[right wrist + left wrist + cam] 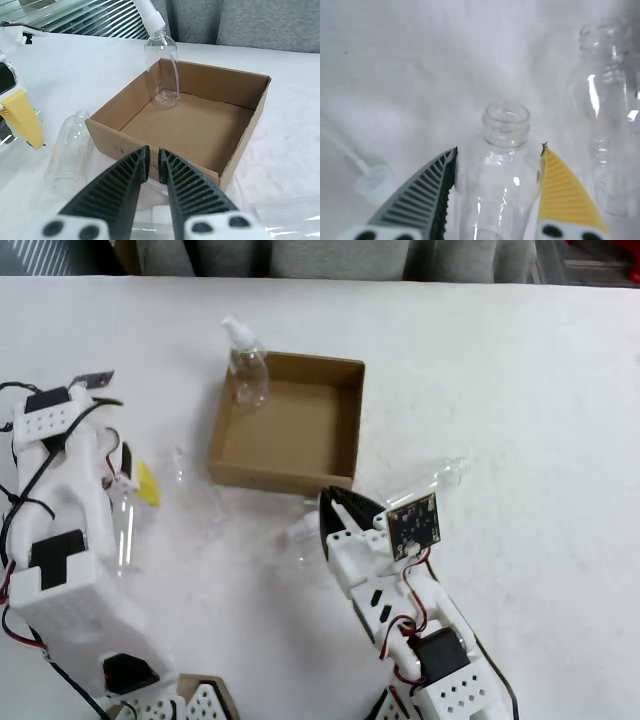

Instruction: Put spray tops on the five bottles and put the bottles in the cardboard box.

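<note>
My left gripper is shut on a clear open-necked bottle, its grey and yellow fingers pressed against the bottle's sides. In the high view this gripper is left of the cardboard box. One bottle with a white spray top stands in the box's far left corner. My right gripper is shut, with nothing seen between its black fingers, just in front of the box's near wall. A white spray top lies beside that gripper.
A second open bottle stands close to the held one, and a loose spray top with its tube lies on the other side. One clear bottle lies left of the box, another right of it.
</note>
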